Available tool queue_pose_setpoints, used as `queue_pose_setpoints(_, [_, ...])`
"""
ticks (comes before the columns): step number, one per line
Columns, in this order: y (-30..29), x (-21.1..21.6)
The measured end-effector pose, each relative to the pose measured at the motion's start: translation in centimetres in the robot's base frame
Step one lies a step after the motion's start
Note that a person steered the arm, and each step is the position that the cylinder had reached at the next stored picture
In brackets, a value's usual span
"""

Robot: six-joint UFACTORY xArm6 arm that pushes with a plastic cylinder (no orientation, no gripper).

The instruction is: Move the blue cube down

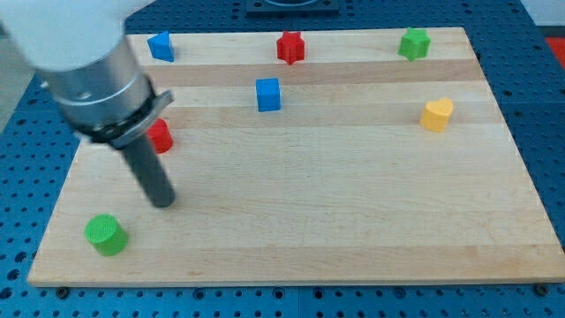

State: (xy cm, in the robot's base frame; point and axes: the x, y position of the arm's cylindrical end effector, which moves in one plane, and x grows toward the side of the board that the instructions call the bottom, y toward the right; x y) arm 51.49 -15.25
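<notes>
The blue cube point(268, 94) sits on the wooden board in the upper middle. My tip point(163, 202) is at the lower left of the board, well below and to the left of the blue cube. A red block point(161, 136) lies just above my tip, partly hidden by the rod. A green cylinder point(106, 234) lies below and left of my tip.
Another blue block point(161, 45) is at the top left. A red star-shaped block point(290, 47) is at the top middle. A green block point(413, 42) is at the top right. A yellow heart-shaped block point(436, 114) is at the right. The board's edge point(291, 276) runs along the bottom.
</notes>
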Motion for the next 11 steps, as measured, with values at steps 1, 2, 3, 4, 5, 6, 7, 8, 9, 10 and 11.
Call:
queue_pose_setpoints(1, [3.4, -3.3])
queue_pose_setpoints(2, [5.1, -7.3])
queue_pose_setpoints(3, [5.1, -11.5])
queue_pose_setpoints(4, [5.1, -15.3])
queue_pose_setpoints(5, [5.2, -19.0])
queue_pose_setpoints(6, [7.2, -20.7])
queue_pose_setpoints(7, [10.4, -20.7])
queue_pose_setpoints(8, [11.4, -20.1])
queue_pose_setpoints(9, [11.5, -18.2])
queue_pose_setpoints(10, [11.8, -16.0])
queue_pose_setpoints(11, [11.8, -13.6])
